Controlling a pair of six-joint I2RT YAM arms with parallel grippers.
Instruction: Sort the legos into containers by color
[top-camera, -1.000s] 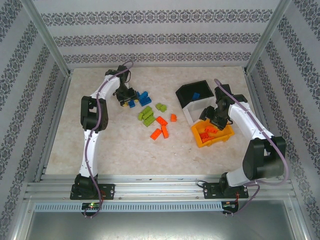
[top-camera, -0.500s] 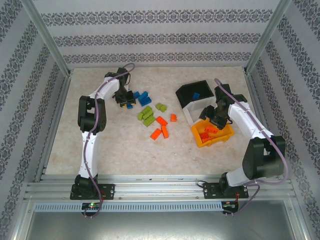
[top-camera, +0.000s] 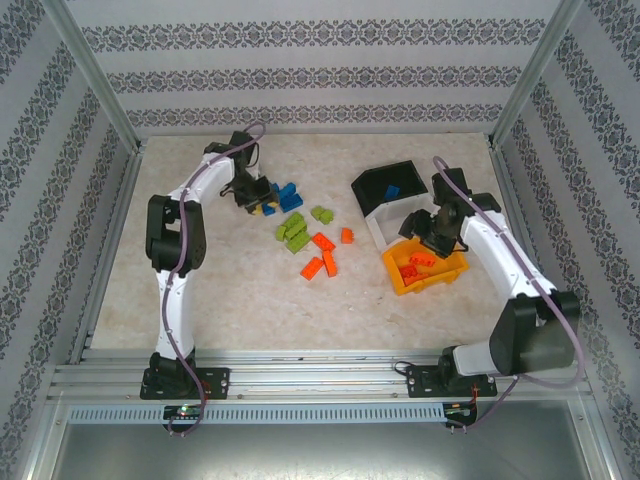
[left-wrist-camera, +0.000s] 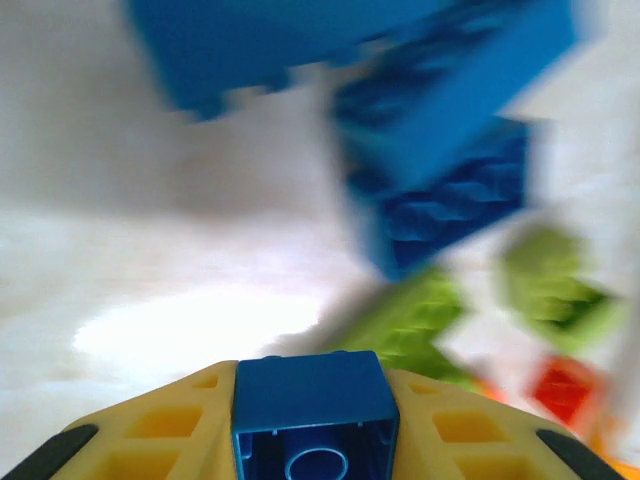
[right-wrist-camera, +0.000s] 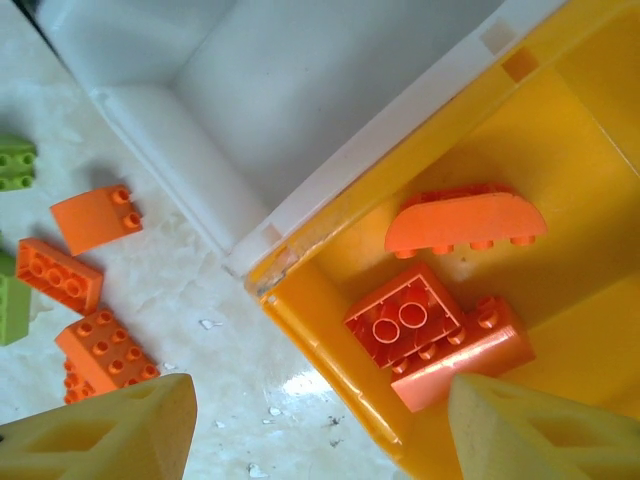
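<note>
The left gripper (left-wrist-camera: 312, 382) is clamped on a small blue brick (left-wrist-camera: 310, 410). In the left wrist view the brick sits squarely btwn the yellow fingers (left-wrist-camera: 170, 425) w/ its hollow underside toward the camera. It looks short and near-square, so I can't tell a long axis.

The brick is at the far-left of the surface (top-camera: 220, 290), right at the blue pile (top-camera: 288, 195). Lime green bricks (top-camera: 295, 232) and orange-red bricks (top-camera: 322, 258) lie nearer the middle.

What the next move turns on is where the black bin (top-camera: 378, 176) lies from this gripper. It's well off to the right, at approx the same depth on the surface, past the blue pile and the green bricks. It has one blue brick inside (top-camera: 392, 190), so prob that's the blue container. The carry should be mostly sideways, lifted enough to pass over the loose bricks and the bin's near wall.

The white bin (top-camera: 378, 230) and the orange-yellow bin (top-camera: 402, 278) sit just in front of the black one, touching or nearly so. An undershoot toward the arms would drop blue into white.

The right gripper (right-wrist-camera: 322, 405) is apart, nothing btwn its fingers, and hangs above the orange-yellow bin's corner. Three orange-red bricks (right-wrist-camera: 430, 330) lie inside. The right arm is far nearer all the bins, the left arm nearer the blue pile. The right arm also stands close to the drop zone, so crowding there is a risk.
</note>
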